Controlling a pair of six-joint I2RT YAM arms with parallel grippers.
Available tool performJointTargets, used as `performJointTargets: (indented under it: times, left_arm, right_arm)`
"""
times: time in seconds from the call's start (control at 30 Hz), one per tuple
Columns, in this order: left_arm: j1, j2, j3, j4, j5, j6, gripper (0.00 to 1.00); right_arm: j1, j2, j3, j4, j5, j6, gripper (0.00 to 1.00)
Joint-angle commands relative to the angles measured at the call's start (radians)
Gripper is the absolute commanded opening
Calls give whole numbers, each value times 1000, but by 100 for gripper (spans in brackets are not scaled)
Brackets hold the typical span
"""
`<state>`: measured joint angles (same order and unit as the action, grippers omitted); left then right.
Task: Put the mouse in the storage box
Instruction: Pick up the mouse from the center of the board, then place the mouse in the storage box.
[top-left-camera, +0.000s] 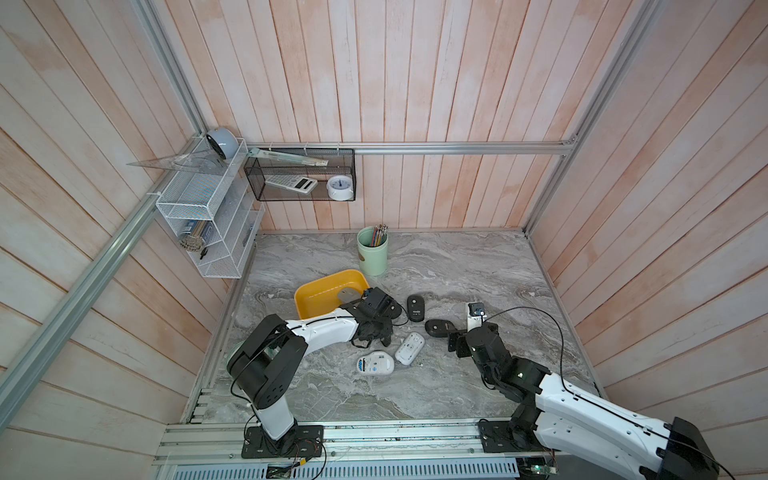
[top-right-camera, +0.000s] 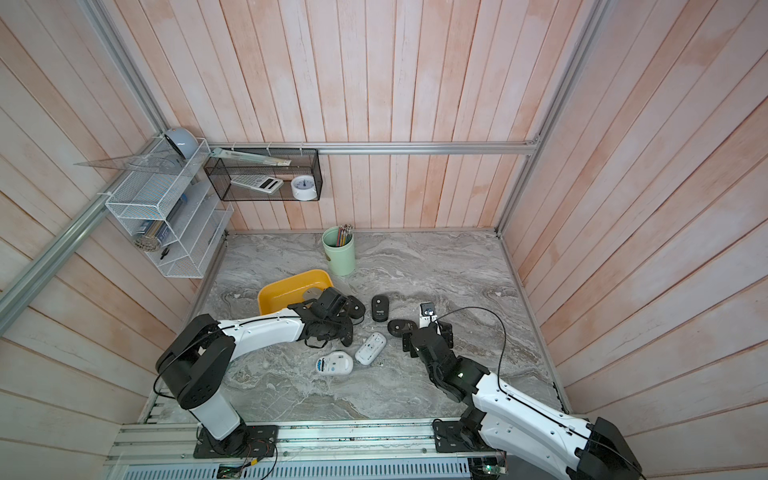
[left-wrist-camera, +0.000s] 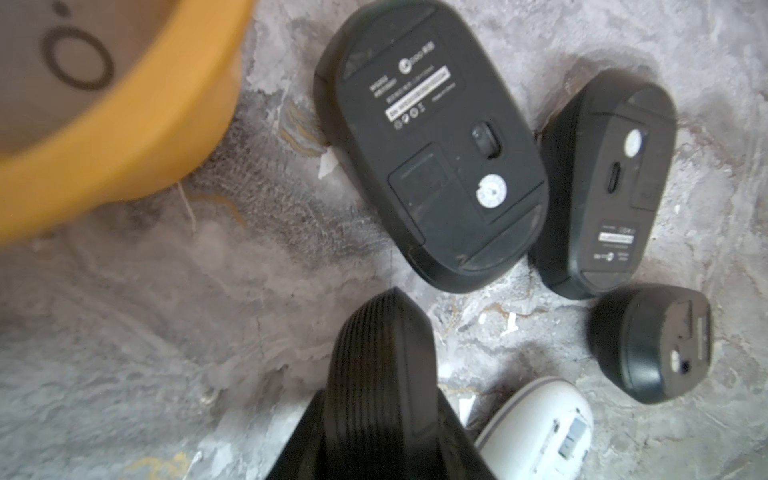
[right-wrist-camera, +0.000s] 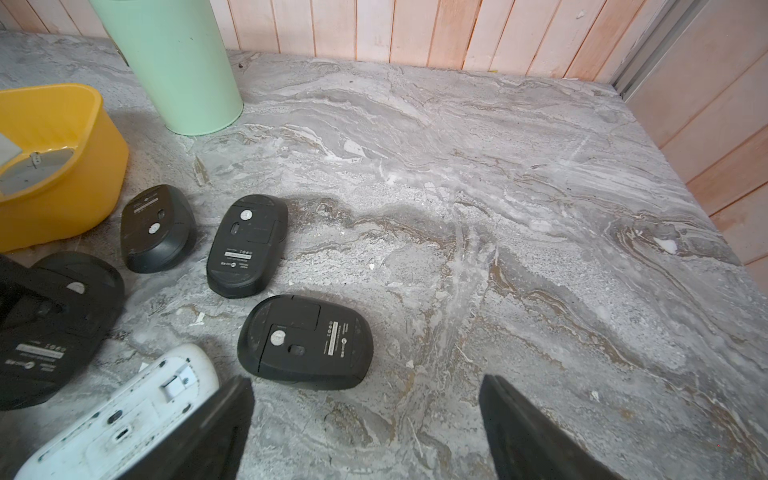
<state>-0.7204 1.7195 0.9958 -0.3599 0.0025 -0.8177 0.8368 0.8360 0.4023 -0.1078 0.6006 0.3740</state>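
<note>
Both top views: we see the grey table (top-left-camera: 478, 270) with the yellow storage box (top-left-camera: 316, 302) on its left side, near the green cup (top-left-camera: 372, 253) of pencils (top-left-camera: 380, 233).
Storage box: one grey mouse (top-left-camera: 347, 296) lies inside it, at the end nearest the other mice.
Mice on the table: we count four black ones and two white ones, all belly up and all outside the box.
Black mouse by the box (left-wrist-camera: 432, 145): it lies just beside the box and does not touch it.
Middle black mouse (top-left-camera: 415, 307): it lies just beside that one.
Long white mouse (top-left-camera: 409, 348) and round white mouse (top-left-camera: 375, 364): they lie close together, nearer the front of the table.
Left gripper (left-wrist-camera: 388, 307): in the left wrist view its fingers look like one dark wedge, with no gap that we can see, low over the table. In the right wrist view a fourth black mouse (right-wrist-camera: 45, 332) sits right at it, with a black gripper part across it. We cannot tell if the fingers pinch that mouse.
Right gripper (right-wrist-camera: 368, 384): its fingers stand wide apart with bare table between them, just beside the last black mouse (right-wrist-camera: 307, 340).
</note>
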Motion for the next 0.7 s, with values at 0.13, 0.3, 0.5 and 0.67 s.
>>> performJointTargets:
  times: [0.13, 0.3, 0.5, 0.67]
  left_arm:
    - [-1, -118, 125, -180, -156, 87, 23]
    - [27, -160, 243, -355, -293, 184, 22]
    - [180, -210, 277, -453, -352, 245, 21]
    - [298, -189, 316, -517, -405, 292, 20]
  right_arm:
    - [-5, 0, 3, 6, 5, 13, 91]
    - [-5, 2, 3, 5, 9, 15, 91]
    - [-5, -2, 1, 3, 13, 16, 91]
    - [-5, 2, 4, -1, 15, 16, 91]
